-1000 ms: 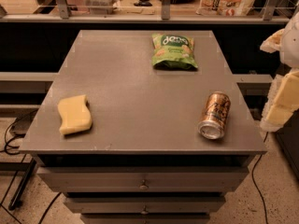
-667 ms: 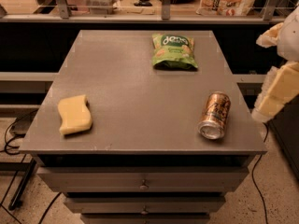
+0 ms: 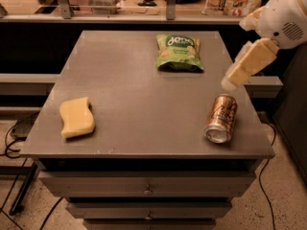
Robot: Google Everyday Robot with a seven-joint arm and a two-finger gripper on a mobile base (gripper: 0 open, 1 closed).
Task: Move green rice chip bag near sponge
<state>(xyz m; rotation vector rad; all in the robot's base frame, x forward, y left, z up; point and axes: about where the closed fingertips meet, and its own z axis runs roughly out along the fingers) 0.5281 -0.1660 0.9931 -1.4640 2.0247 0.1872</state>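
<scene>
Hovering gripper [image 3: 231, 82]: mine, above the right edge of the desk [image 3: 144, 104] in the camera view, touching nothing; wide open.
Green rice chip bag [image 3: 179, 52]: flat on the desk, to the gripper's left in the view and a little farther back, apart from it.
Sponge [image 3: 76, 117]: well apart from the gripper, across the desk near its front left corner.
Can [image 3: 220, 118]: on its side, just in front of the gripper.
</scene>
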